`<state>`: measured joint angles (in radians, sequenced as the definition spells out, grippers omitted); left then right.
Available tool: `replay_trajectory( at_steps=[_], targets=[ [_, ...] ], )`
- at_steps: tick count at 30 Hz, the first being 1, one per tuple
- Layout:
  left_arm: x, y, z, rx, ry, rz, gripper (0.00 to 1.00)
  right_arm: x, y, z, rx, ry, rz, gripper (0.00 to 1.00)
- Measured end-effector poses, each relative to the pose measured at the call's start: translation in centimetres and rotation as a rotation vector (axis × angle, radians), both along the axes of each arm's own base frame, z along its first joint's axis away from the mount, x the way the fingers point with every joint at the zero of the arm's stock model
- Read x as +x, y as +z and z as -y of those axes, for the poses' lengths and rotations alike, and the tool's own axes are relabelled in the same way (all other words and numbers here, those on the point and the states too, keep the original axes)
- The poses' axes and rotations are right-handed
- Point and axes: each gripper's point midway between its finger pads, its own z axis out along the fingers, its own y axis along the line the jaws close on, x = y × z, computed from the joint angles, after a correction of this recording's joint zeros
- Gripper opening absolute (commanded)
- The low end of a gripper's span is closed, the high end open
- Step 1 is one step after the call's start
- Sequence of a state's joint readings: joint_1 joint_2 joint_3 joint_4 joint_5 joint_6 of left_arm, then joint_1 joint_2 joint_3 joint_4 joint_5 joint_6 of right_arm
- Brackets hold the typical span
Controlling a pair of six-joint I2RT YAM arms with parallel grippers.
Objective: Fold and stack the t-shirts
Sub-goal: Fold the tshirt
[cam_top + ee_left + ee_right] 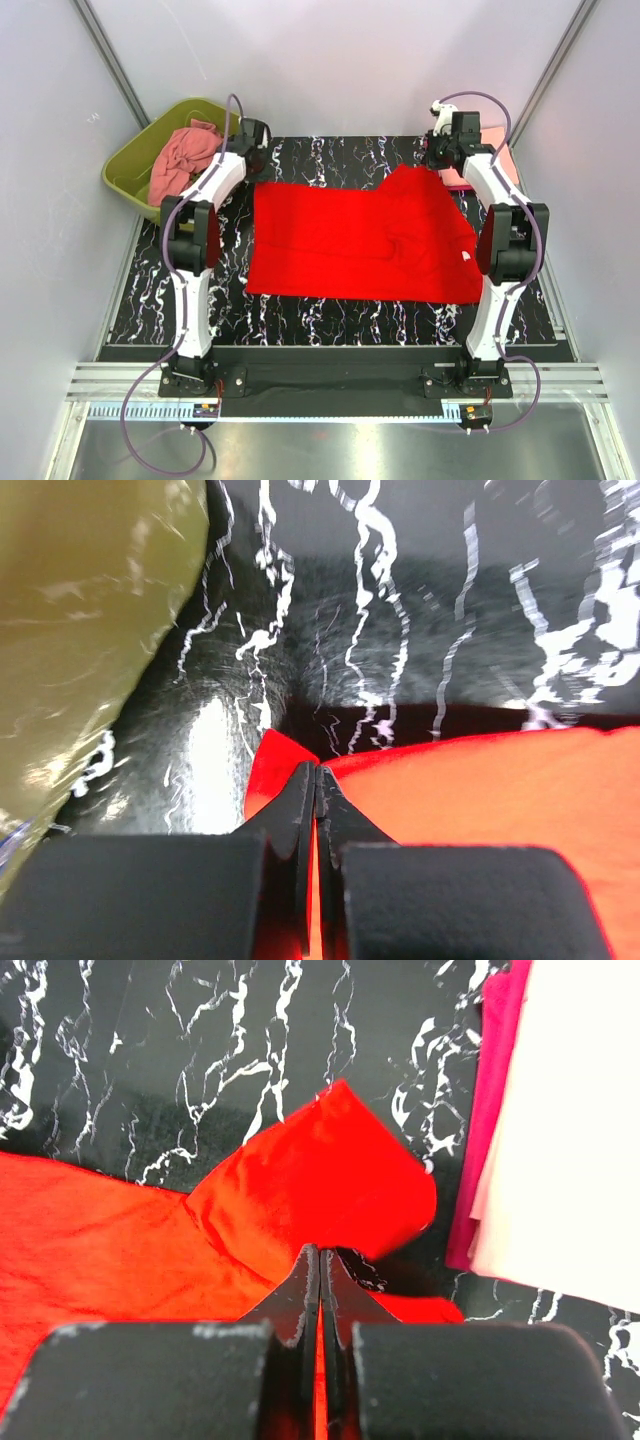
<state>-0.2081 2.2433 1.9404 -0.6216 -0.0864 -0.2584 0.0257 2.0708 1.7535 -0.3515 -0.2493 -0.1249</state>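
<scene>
A bright red t-shirt [360, 240] lies spread flat across the black marbled mat. My left gripper [256, 160] is at its far left corner, and in the left wrist view the gripper [316, 775] is shut on the red cloth [480, 790]. My right gripper [437, 160] is at the shirt's far right corner; the right wrist view shows it [322, 1255] shut on a raised flap of the red shirt [310, 1180]. A salmon-pink shirt [185, 160] lies bunched in the tub. A pale peach shirt [570, 1130] rests folded on a magenta one [490, 1110] at the back right.
The olive-green tub [135, 155] stands at the back left, close beside my left gripper, with its wall [90, 610] filling the left of the wrist view. The folded stack [503, 152] sits just right of my right gripper. White walls enclose the mat.
</scene>
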Motion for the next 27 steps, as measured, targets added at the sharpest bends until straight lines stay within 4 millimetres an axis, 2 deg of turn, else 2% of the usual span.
replay_trajectory(
  at_steps=[3,6,9,13,19,22,27],
  targets=[
    [0.1,2.2,0.1,-0.014,0.004,0.046,0.0,-0.1,1.1,0.2,-0.006,-0.012,0.026,0.0],
    [-0.1,3.1,0.1,-0.026,0.007,0.066,0.0,-0.4,1.6,0.5,-0.009,-0.027,0.038,0.0],
    [-0.7,2.7,0.0,-0.029,0.012,0.056,0.0,-1.0,1.6,0.9,-0.02,-0.051,0.031,0.0],
    [-2.1,1.0,-0.2,-0.023,0.02,0.008,0.0,-1.7,1.1,2.0,-0.051,-0.112,0.013,0.0],
    [-4.5,-1.1,-0.6,-0.012,0.02,-0.06,0.0,-4.6,-0.5,3.7,-0.079,-0.218,-0.053,0.0],
    [-5.4,-0.9,-0.7,-0.01,0.018,-0.067,0.0,-5.9,-0.2,4.3,-0.084,-0.261,-0.06,0.0],
    [-6.1,1.1,-0.6,-0.021,0.016,-0.035,0.0,-8.1,1.0,5.5,-0.103,-0.35,-0.053,0.0]
  ],
)
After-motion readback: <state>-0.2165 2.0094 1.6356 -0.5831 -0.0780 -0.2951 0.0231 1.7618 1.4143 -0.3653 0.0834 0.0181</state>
